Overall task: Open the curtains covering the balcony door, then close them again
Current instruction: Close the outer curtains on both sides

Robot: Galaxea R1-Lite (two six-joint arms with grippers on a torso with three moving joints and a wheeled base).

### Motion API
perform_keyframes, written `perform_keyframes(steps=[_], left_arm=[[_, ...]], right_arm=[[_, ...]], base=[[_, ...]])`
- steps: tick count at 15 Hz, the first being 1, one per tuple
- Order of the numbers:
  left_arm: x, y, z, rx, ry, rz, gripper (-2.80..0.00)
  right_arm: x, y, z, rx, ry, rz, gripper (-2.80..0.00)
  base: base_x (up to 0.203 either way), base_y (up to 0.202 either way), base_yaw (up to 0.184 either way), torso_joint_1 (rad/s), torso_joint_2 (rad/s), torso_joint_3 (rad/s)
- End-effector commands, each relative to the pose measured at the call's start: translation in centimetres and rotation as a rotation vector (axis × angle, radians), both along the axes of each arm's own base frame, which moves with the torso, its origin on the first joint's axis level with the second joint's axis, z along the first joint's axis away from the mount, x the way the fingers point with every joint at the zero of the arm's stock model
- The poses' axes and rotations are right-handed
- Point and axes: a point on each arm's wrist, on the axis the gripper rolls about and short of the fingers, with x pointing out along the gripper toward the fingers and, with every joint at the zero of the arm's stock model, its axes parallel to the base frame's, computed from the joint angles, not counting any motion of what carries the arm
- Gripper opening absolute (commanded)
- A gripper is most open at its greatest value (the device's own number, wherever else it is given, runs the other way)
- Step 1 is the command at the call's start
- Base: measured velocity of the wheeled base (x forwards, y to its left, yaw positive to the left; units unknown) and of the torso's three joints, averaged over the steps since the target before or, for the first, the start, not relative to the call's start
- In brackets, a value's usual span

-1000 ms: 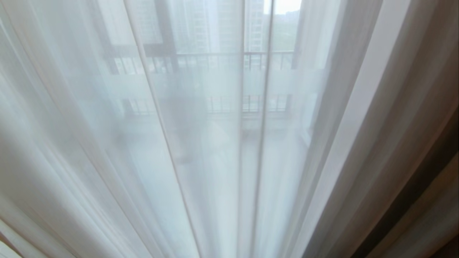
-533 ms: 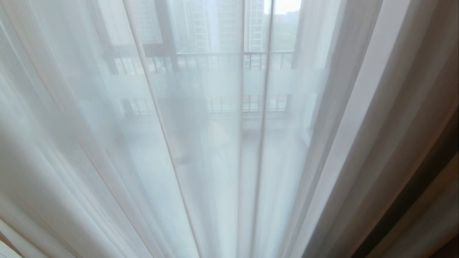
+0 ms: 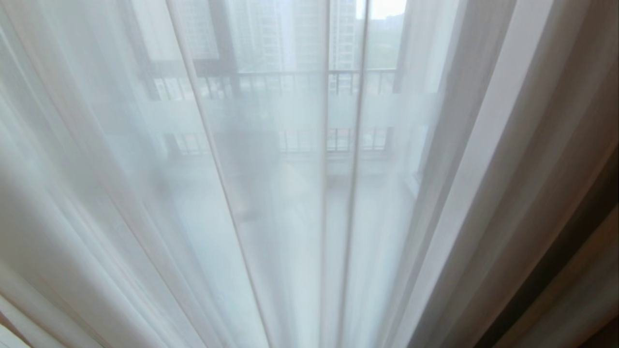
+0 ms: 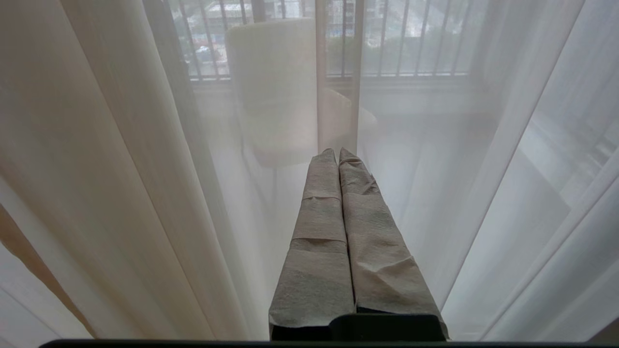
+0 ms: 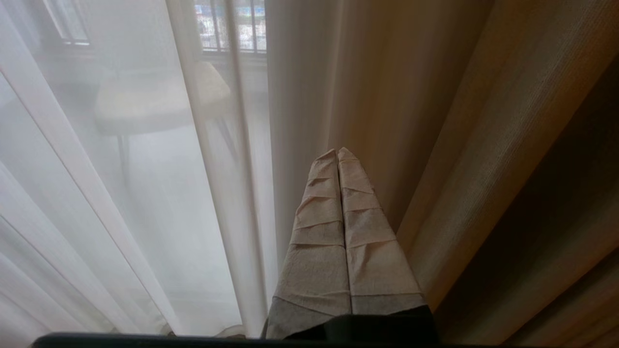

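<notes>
- Your left gripper (image 4: 338, 151) is pressed together, holding nothing, with the sheer curtains (image 4: 145, 169) hanging tall just beyond it.
- Your right gripper (image 5: 337, 151), also pressed together, is nearer the thick drape (image 5: 483, 145).

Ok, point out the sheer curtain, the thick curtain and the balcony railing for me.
sheer curtain (image 3: 121, 193), head view, on a white translucent fold left of centre.
thick curtain (image 5: 483, 121), right wrist view, on a beige ribbed fold.
balcony railing (image 3: 309, 77), head view, on the top rail, seen through the sheer.
</notes>
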Motion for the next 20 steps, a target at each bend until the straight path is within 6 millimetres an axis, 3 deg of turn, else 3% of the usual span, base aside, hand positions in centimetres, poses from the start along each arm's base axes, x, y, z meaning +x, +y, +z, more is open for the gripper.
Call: perform_keyframes(steps=[1, 7, 13, 20], left_arm=[[0.0, 0.0, 0.0, 0.000, -0.002, 0.000, -2.80], [0.0, 0.0, 0.0, 0.000, -0.002, 0.000, -2.80], [0.0, 0.0, 0.0, 0.000, -0.002, 0.000, -2.80], [0.0, 0.0, 0.0, 0.000, -0.002, 0.000, -2.80]], right_arm=[[0.0, 0.0, 0.0, -0.006, 0.001, 0.000, -2.80], [0.1, 0.0, 0.3, -0.004, 0.001, -0.001, -2.80], [0.8, -0.1, 5.5, 0.030, 0.018, -0.058, -2.80], [4.1, -1.1, 12.7, 0.093, 0.054, -0.538, -2.80]], base=[[0.000, 0.000, 0.000, 0.000, 0.00, 0.000], [0.000, 0.000, 0.000, 0.000, 0.00, 0.000], [0.000, 0.000, 0.000, 0.000, 0.00, 0.000], [0.000, 0.000, 0.000, 0.000, 0.00, 0.000]])
